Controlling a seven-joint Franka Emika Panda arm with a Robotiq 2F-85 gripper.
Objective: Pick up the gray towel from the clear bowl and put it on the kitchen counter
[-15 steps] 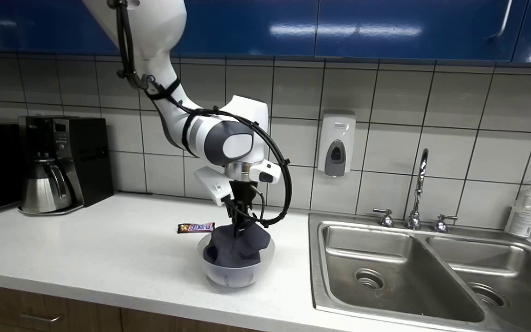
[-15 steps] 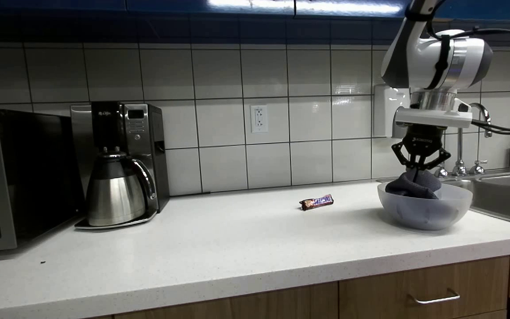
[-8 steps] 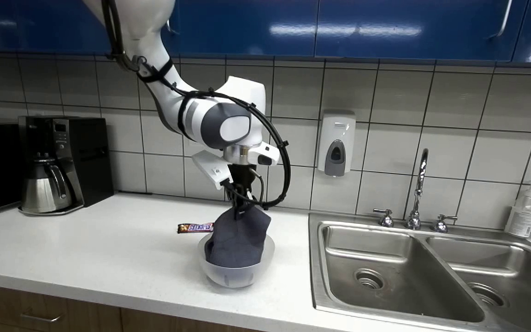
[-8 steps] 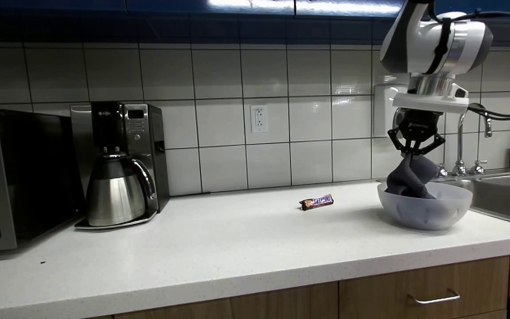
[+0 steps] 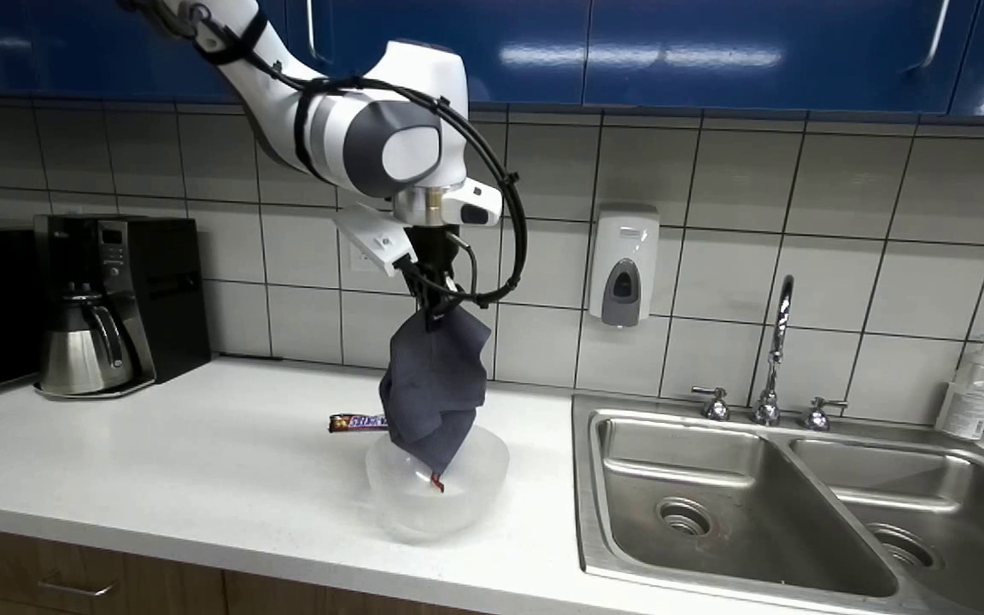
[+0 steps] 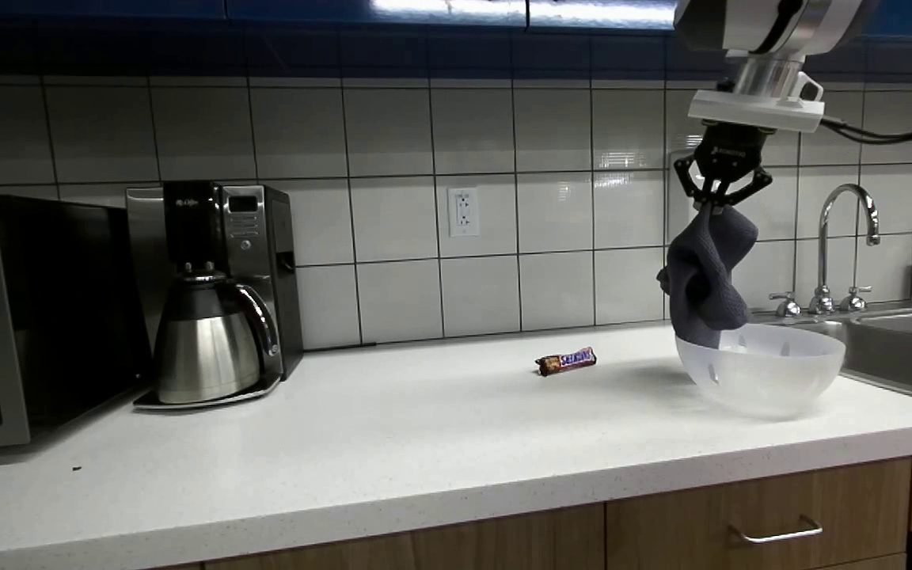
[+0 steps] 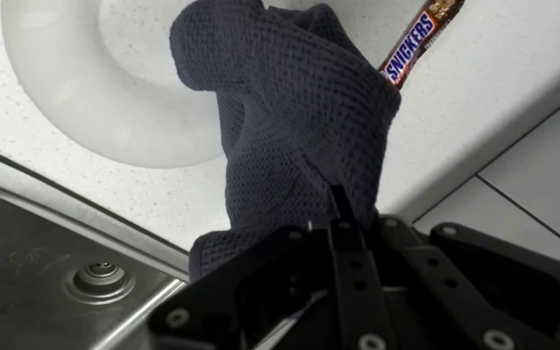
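Note:
The gray towel [image 6: 705,277] hangs crumpled from my gripper [image 6: 713,207], which is shut on its top. The towel also shows in an exterior view [image 5: 436,384] and fills the middle of the wrist view [image 7: 285,121]. The clear, frosted bowl [image 6: 773,384] stands upright on the white counter [image 6: 424,427]. The towel hangs over the bowl's side, its lowest end inside the bowl, below the rim; whether it touches the rim I cannot tell. A small red bit [image 5: 437,483] shows just below the towel's tip. In the wrist view the towel hides part of the bowl [image 7: 80,121].
A Snickers bar [image 6: 567,361] lies on the counter behind the bowl, toward the coffee maker [image 6: 210,317]. A microwave [image 6: 44,317] stands beyond that. The sink [image 5: 714,495] with its faucet [image 5: 774,359] is on the bowl's other side. Blue cabinets [image 5: 714,51] hang above.
My gripper has risen well above the bowl and moved slightly toward the coffee maker. The towel, bunched in the bowl before, has been lifted and now hangs from the gripper. The bowl stays put.

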